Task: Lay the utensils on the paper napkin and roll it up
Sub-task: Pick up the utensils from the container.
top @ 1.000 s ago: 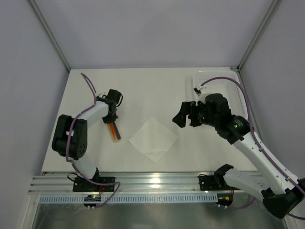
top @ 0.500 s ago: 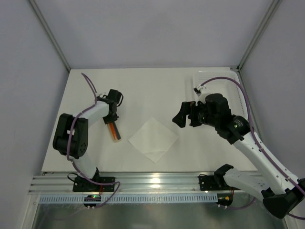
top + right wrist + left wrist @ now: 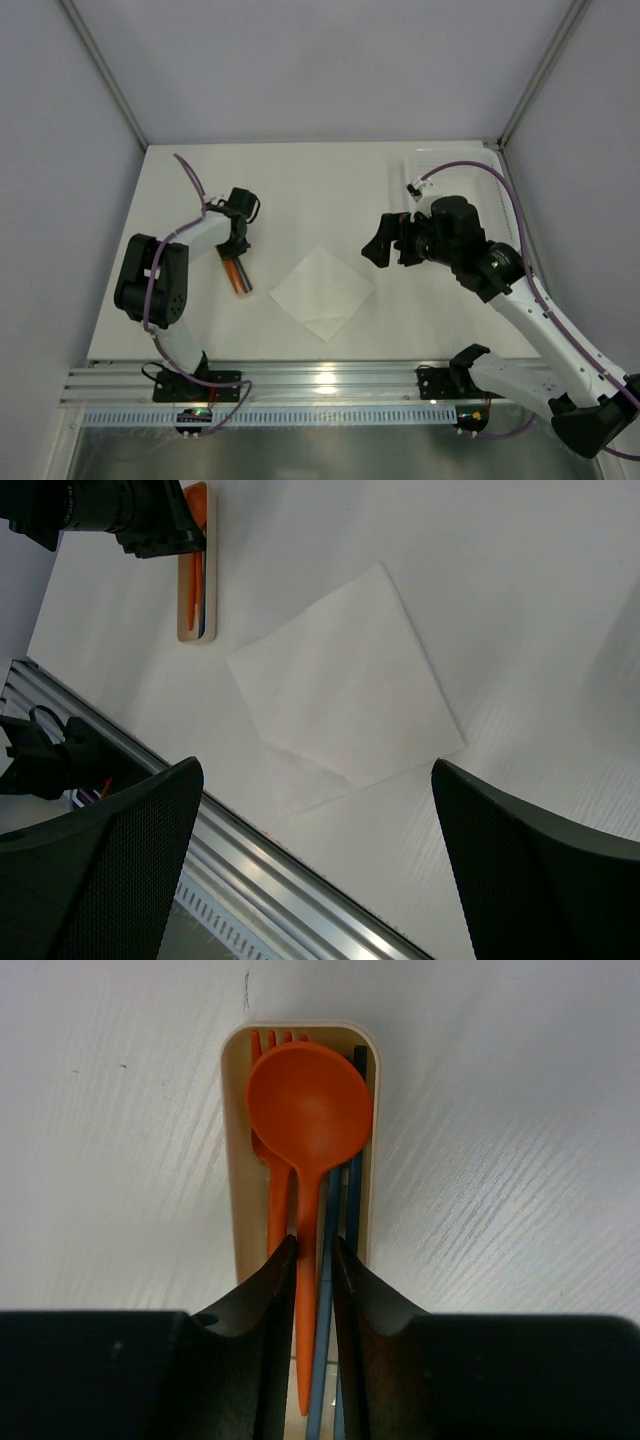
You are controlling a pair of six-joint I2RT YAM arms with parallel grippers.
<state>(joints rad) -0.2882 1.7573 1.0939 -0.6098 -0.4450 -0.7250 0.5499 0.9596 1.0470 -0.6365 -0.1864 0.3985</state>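
Left gripper (image 3: 313, 1245) is slightly open around the orange spoon (image 3: 310, 1110) handle. Right gripper (image 3: 315, 768) hangs wide open above the napkin (image 3: 345, 685). Recommend a straight vertical lift so the bowl clears the fork (image 3: 277, 1200) and blue sticks (image 3: 354, 1190) without dragging the tray (image 3: 232, 1160). Utensils (image 3: 238, 275) lie nested in that cream tray, left of the flat white napkin and apart from it.
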